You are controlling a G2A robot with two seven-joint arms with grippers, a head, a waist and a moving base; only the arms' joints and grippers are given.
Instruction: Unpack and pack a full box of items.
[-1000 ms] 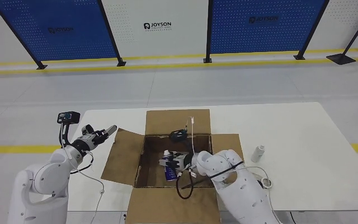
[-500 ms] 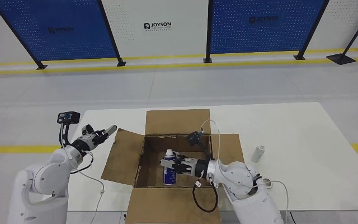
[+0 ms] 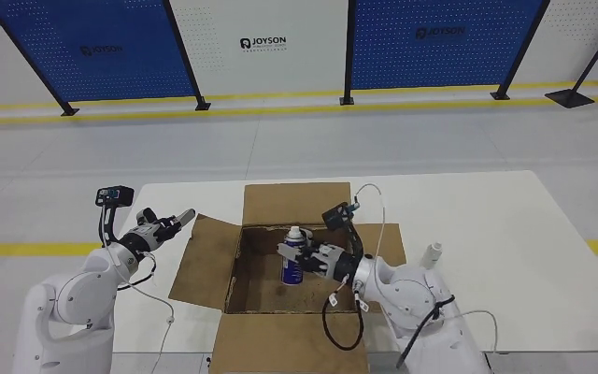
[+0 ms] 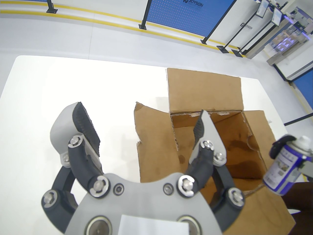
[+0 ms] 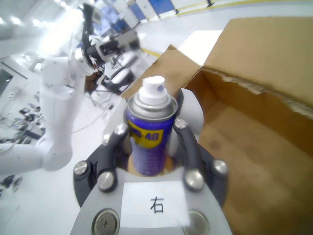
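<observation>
spray can [image 3: 293, 258] upright, nozzle up, over the opening of the cardboard box [image 3: 296, 202]. right gripper [image 3: 304, 259] clenched on the can's body. left gripper [image 4: 141, 121] spread wide, holding nothing, over the table [image 3: 505, 215] beside the box's left flap. 1 small white bottle [image 3: 431, 254] stands on the table right of the box. step, as judged: unpacking. next move calls for clearing the box wall and setting the can upright on the table.

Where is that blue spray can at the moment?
In the top view, the blue spray can is upright in the right gripper, over the middle of the open cardboard box.
</observation>
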